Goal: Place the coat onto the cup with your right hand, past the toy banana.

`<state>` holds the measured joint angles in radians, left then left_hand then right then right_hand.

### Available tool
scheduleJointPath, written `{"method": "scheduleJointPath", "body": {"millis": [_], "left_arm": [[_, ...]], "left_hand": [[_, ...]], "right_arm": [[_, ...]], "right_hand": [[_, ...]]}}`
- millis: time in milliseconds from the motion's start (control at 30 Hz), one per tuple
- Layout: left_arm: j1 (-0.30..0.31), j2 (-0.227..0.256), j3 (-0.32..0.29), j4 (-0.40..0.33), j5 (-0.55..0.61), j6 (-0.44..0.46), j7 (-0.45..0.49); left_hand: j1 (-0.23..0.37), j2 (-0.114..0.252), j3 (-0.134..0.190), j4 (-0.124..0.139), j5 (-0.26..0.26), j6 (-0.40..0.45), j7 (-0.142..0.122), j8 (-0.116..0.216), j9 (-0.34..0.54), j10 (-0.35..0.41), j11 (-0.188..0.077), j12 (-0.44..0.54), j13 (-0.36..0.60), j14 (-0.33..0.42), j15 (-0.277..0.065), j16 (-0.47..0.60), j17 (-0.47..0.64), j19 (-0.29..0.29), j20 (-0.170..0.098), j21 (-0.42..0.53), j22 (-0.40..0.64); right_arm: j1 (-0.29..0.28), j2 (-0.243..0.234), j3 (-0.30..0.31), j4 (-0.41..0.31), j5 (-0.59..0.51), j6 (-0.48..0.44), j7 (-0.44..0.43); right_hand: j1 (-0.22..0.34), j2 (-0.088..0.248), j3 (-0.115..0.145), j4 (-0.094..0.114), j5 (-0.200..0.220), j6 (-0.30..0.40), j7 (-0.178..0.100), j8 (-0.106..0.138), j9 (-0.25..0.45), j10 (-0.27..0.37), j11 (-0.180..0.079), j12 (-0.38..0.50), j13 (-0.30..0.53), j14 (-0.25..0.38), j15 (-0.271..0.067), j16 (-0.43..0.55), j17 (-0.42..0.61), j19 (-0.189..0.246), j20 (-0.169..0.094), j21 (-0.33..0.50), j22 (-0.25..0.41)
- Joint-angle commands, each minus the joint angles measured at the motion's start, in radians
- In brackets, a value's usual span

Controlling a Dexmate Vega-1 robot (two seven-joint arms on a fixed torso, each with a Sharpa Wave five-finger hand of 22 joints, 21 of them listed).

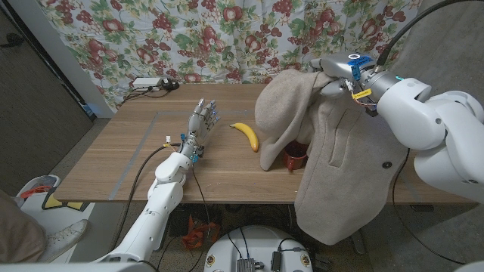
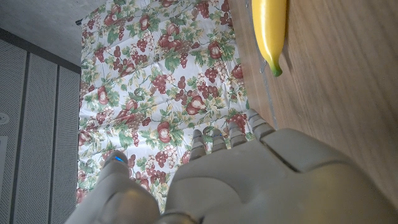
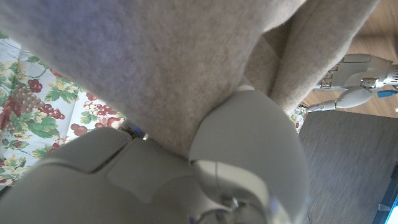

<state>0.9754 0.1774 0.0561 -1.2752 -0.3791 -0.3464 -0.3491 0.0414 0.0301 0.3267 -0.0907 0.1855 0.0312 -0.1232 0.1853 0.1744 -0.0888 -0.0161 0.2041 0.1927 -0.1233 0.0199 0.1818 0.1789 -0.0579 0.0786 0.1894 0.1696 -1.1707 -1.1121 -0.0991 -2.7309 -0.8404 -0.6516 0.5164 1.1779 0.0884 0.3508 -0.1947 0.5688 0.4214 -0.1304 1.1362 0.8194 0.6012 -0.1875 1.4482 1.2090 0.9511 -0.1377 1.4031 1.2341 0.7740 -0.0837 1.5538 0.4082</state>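
Note:
A beige coat point(image 1: 333, 143) hangs from my right hand point(image 1: 336, 75), which grips it near the top, lifted above the right side of the table. The cloth drapes down past the table's front edge and partly covers a dark red cup point(image 1: 296, 159). In the right wrist view the coat point(image 3: 186, 56) is bunched over my right hand point(image 3: 186, 168). The toy banana point(image 1: 246, 134) lies on the wood just left of the cup; it also appears in the left wrist view point(image 2: 270, 31). My left hand point(image 1: 200, 125) is held above the table left of the banana, fingers apart, holding nothing.
The wooden table point(image 1: 136, 151) carries tape lines at its left. A white power strip point(image 1: 150, 83) with cables sits at the back left edge. A floral curtain point(image 1: 189, 34) hangs behind the table. A white shoe point(image 1: 64, 227) is on a person's foot at left.

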Motion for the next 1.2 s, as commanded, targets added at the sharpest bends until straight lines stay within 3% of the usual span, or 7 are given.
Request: {"method": "scheduleJointPath", "body": {"millis": [33, 467, 1200], "left_arm": [[0.009, -0.001, 0.005, -0.012, 0.003, -0.004, 0.004], [0.035, 0.008, 0.009, -0.062, 0.008, 0.018, 0.032], [0.043, -0.001, 0.021, -0.061, 0.011, 0.003, 0.053]], "left_hand": [[0.002, -0.001, -0.003, -0.001, 0.009, 0.004, -0.005, 0.001, 0.004, -0.004, 0.005, 0.009, 0.002, -0.005, 0.001, 0.005, 0.003, 0.005, 0.000, 0.004, 0.006], [0.002, -0.001, -0.003, -0.001, 0.009, 0.004, -0.004, 0.001, 0.004, -0.005, 0.005, 0.009, 0.002, -0.005, 0.000, 0.005, 0.003, 0.005, 0.000, 0.004, 0.006], [0.002, -0.001, -0.004, -0.001, 0.009, 0.005, -0.003, 0.001, 0.004, -0.004, 0.005, 0.009, 0.002, -0.005, 0.001, 0.005, 0.003, 0.005, -0.002, 0.004, 0.006]], "right_arm": [[-0.040, 0.014, 0.033, -0.002, 0.049, 0.052, -0.009], [-0.025, 0.010, -0.005, 0.040, 0.088, 0.084, -0.033], [0.020, -0.037, -0.050, 0.068, 0.136, 0.069, -0.022]], "right_hand": [[-0.004, 0.003, 0.055, 0.042, 0.002, -0.004, 0.001, 0.013, -0.002, -0.001, -0.002, -0.002, 0.002, -0.009, -0.079, 0.007, 0.001, -0.011, -0.129, 0.007, 0.005], [-0.010, 0.002, 0.064, 0.041, -0.003, -0.010, -0.001, 0.027, -0.012, -0.007, -0.001, -0.006, -0.002, -0.009, -0.079, 0.011, 0.001, -0.011, -0.129, 0.005, 0.002], [-0.016, 0.001, 0.080, 0.041, -0.009, -0.022, 0.001, 0.053, -0.027, 0.000, 0.000, 0.002, 0.006, -0.012, -0.079, 0.014, 0.001, -0.009, -0.129, 0.007, -0.001]]}}
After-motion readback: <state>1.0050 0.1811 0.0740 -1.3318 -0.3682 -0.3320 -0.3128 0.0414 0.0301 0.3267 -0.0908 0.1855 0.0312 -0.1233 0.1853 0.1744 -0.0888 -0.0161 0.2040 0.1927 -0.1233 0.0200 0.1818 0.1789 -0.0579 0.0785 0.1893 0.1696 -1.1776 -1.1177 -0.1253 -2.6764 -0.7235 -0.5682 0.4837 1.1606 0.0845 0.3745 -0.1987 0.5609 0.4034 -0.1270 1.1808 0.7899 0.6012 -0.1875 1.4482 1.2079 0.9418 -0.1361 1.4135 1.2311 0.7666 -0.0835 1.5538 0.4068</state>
